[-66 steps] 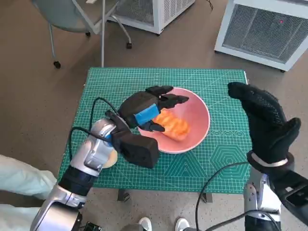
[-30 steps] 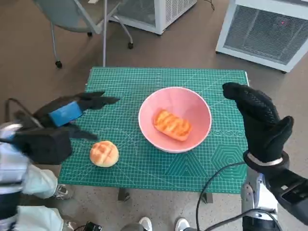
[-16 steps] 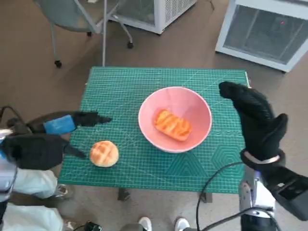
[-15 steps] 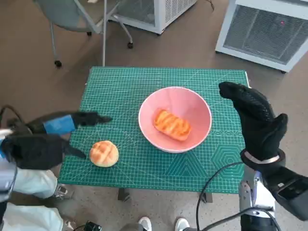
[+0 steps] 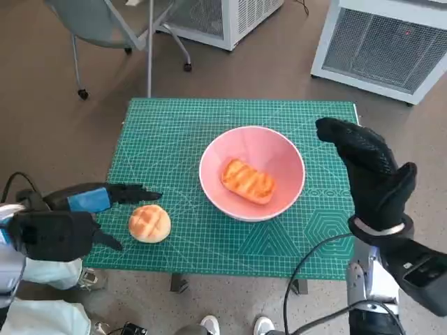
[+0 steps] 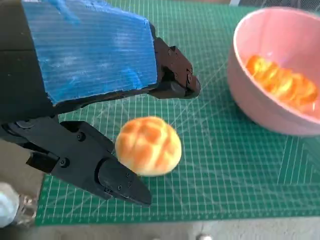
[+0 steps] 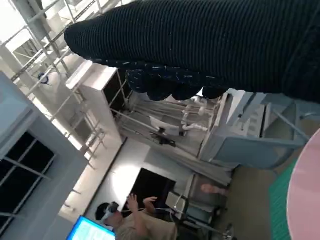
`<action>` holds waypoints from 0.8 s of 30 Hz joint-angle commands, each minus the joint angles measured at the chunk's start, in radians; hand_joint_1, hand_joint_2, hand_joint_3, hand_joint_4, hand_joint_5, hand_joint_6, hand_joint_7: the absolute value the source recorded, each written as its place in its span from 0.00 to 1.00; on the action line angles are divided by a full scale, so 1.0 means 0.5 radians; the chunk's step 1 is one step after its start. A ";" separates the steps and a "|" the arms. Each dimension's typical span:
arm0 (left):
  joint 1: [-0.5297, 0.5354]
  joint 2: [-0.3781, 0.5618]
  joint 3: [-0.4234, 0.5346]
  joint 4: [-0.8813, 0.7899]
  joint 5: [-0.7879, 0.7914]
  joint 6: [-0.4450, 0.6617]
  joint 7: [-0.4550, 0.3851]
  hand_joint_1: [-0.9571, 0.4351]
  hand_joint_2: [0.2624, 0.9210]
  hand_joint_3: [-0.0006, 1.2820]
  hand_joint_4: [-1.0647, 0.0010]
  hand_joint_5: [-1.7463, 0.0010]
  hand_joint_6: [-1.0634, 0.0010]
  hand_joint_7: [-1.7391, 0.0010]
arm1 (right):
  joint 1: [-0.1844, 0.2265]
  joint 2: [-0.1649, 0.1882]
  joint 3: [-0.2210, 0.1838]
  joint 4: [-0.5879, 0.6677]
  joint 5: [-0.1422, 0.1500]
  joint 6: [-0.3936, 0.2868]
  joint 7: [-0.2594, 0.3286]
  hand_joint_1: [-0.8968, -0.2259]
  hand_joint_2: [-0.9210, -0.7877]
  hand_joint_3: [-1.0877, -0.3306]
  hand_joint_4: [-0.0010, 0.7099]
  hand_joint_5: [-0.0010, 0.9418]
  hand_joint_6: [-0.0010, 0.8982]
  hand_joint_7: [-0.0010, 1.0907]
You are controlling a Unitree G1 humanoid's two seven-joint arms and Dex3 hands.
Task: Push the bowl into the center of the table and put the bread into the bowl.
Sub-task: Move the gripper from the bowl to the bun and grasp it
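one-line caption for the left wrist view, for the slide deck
Left hand open around a round bun on the green mat, not yet gripping; pink bowl beside it holds a grilled bread piece.

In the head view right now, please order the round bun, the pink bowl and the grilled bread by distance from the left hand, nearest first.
1. The round bun: on the mat right beside the left hand, near the table's front left.
2. The pink bowl: in the middle of the table; its rim comes next.
3. The grilled bread: lying inside the bowl, farthest.
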 commanded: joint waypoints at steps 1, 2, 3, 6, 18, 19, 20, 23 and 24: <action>0.007 -0.037 -0.100 -0.024 0.065 0.033 0.013 0.57 0.72 0.00 0.79 1.00 0.65 1.00 | 0.010 -0.002 -0.003 0.027 0.022 0.028 0.025 0.33 0.00 0.55 0.10 0.00 0.00 0.38; 0.004 -0.048 -0.118 -0.021 0.079 0.034 0.021 0.58 0.72 0.00 0.79 1.00 0.65 1.00 | 0.009 -0.003 -0.004 0.028 0.023 0.029 0.027 0.33 0.00 0.55 0.10 0.00 0.00 0.38; 0.002 -0.063 -0.143 -0.019 0.104 0.036 0.036 0.59 0.73 0.00 0.78 1.00 0.65 1.00 | 0.008 -0.004 -0.005 0.030 0.025 0.030 0.029 0.33 0.00 0.55 0.10 0.00 0.00 0.37; -0.005 -0.100 -0.197 -0.011 0.171 0.037 0.079 0.61 0.73 0.00 0.76 0.99 0.64 0.99 | 0.004 -0.006 -0.006 0.035 0.029 0.030 0.034 0.33 0.00 0.55 0.10 0.00 0.00 0.37; 0.046 -0.280 -0.352 0.139 0.658 -0.176 0.665 0.74 0.87 0.02 0.36 0.98 0.32 0.97 | 0.009 -0.010 -0.004 0.022 0.030 0.036 0.042 0.33 0.00 0.55 0.10 0.00 0.00 0.37; 0.045 -0.294 -0.369 0.168 0.697 -0.196 0.715 0.75 0.87 0.02 0.35 0.98 0.31 0.97 | 0.011 -0.010 -0.003 0.019 0.029 0.037 0.041 0.33 0.00 0.55 0.10 0.00 0.00 0.37; 0.042 -0.306 -0.389 0.205 0.742 -0.222 0.770 0.75 0.88 0.02 0.33 0.99 0.29 0.97 | 0.011 -0.011 -0.003 0.018 0.030 0.039 0.042 0.33 0.00 0.55 0.10 0.00 0.00 0.37; 0.029 -0.324 -0.419 0.287 0.810 -0.287 0.863 0.75 0.90 0.02 0.28 0.98 0.25 0.97 | 0.010 -0.011 -0.002 0.019 0.029 0.040 0.041 0.33 0.00 0.55 0.10 0.00 0.00 0.37; 0.024 -0.326 -0.426 0.313 0.822 -0.309 0.886 0.75 0.92 0.02 0.23 0.97 0.22 0.96 | 0.010 -0.011 -0.001 0.021 0.028 0.039 0.041 0.33 0.00 0.55 0.10 0.00 0.00 0.37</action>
